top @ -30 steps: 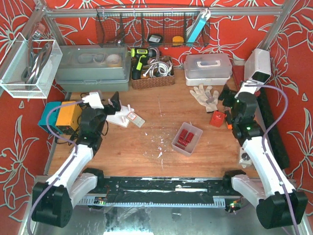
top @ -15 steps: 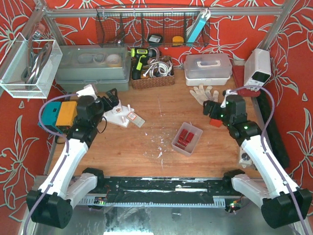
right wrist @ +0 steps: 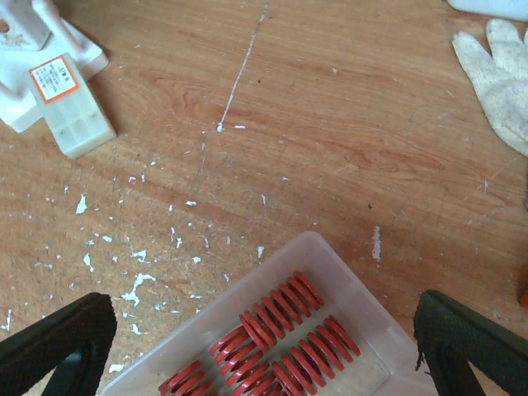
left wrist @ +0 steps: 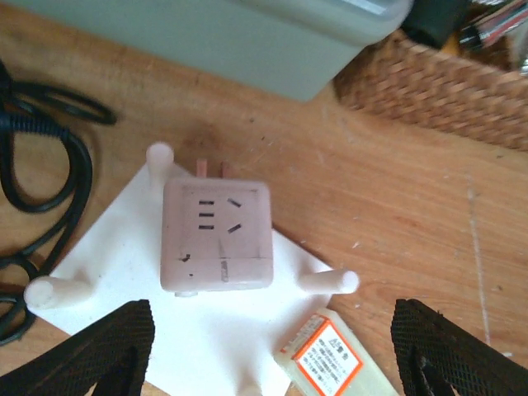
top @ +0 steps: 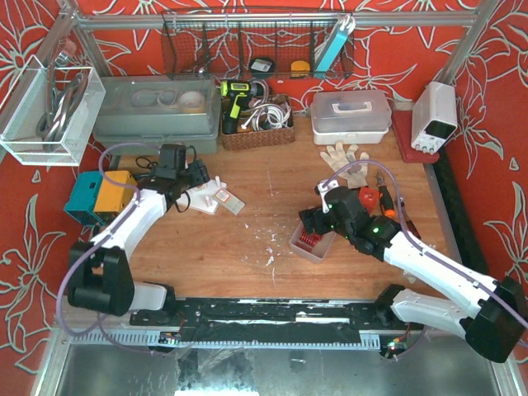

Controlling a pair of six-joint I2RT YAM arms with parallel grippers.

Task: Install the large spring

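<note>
Right gripper (top: 313, 221) swung over the spring tray (right wrist: 379, 330) — jaws wide, empty. Left gripper (left wrist: 276, 355), well left of the tray, sat above the pegged plate (left wrist: 124, 272), seemingly open.

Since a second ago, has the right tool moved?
Yes. The right tool swung left, from right of the white glove to over the spring tray.

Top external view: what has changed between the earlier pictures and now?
The right gripper swung left from the right side and now hangs over the tray of red springs, open and empty. The left gripper shifted lower and points down at the white peg fixture, holding nothing. Tray, springs, fixture and glove stayed put.
</note>
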